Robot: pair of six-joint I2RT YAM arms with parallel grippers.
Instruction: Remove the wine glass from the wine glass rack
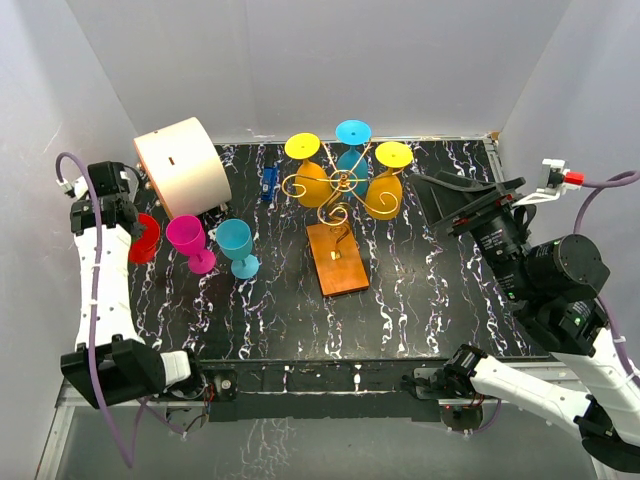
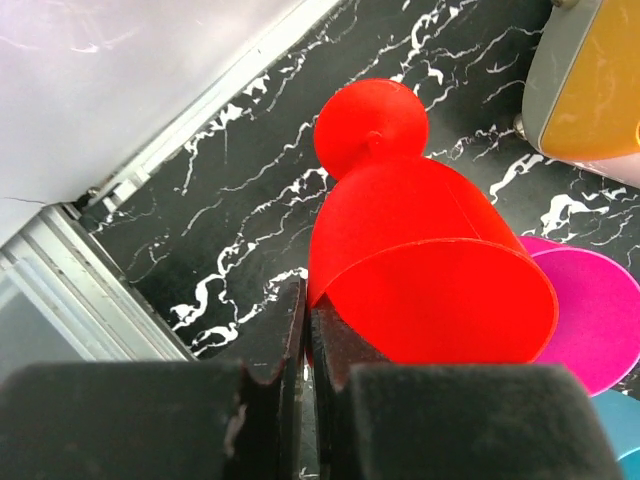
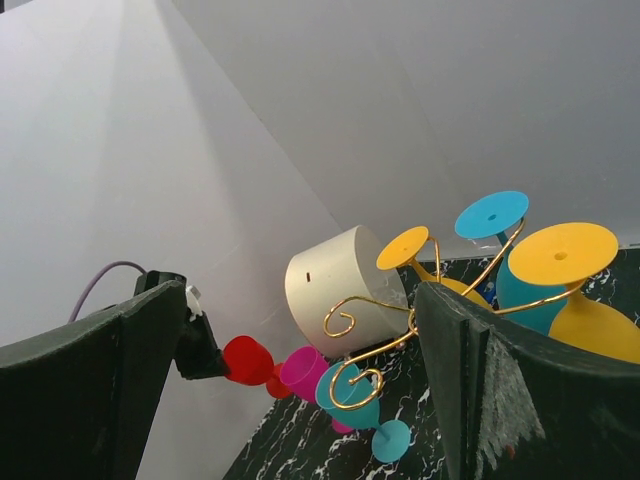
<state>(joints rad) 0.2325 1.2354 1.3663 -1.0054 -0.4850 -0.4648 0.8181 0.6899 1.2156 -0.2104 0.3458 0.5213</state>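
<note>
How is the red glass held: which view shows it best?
Left wrist: the red glass is large near the middle, rim pinched in the left gripper. Top view: partly hidden by the arm. Right wrist: small, distant.

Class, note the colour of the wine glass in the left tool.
Red; the wine glass shows best in the left wrist view.

Bright even light; soft shadows; top view sharp; wrist-view foregrounds blurred.
</note>
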